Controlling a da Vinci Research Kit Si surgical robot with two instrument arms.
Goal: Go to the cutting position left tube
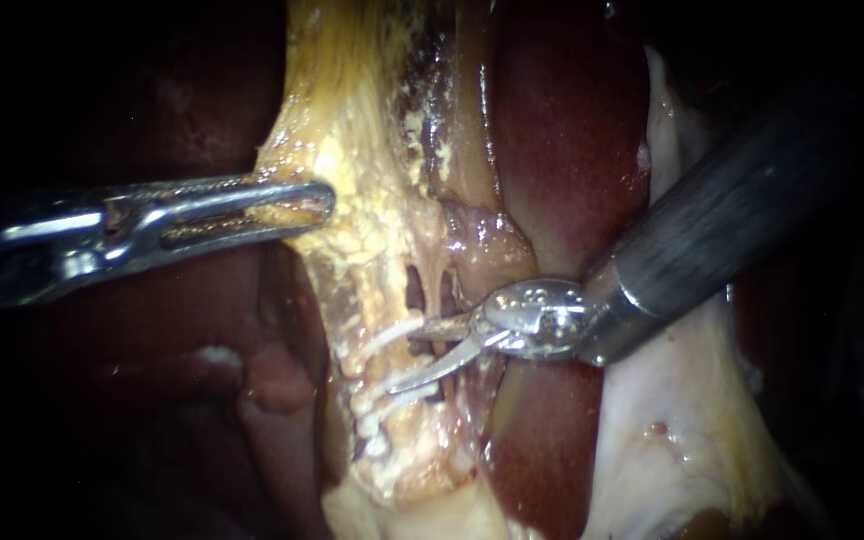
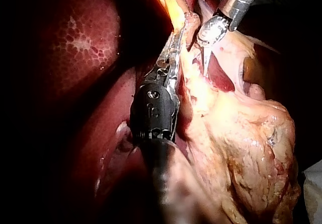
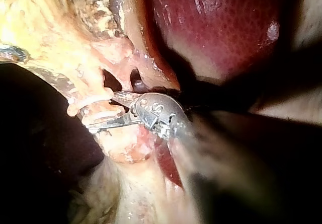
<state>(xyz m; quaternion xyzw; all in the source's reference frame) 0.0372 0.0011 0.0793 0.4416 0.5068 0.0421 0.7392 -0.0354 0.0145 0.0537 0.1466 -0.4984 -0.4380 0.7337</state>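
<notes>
Left tube (image 1: 376,366) at right instrument (image 1: 403,359) tips (jaws open).

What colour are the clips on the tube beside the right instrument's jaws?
White. The clips show best in the endoscope view, against the yellowish tissue.

This looks like a surgical practice setup. Dark-red liver (image 1: 562,150) and yellow fatty tissue (image 1: 352,120) lie wet and brightly lit at close range, with blackness all round them. Two slim metal tools reach into the light, the left instrument (image 1: 302,205) and the right instrument (image 1: 410,355). Small white clips (image 1: 392,335) sit across a strand of the tissue.
</notes>
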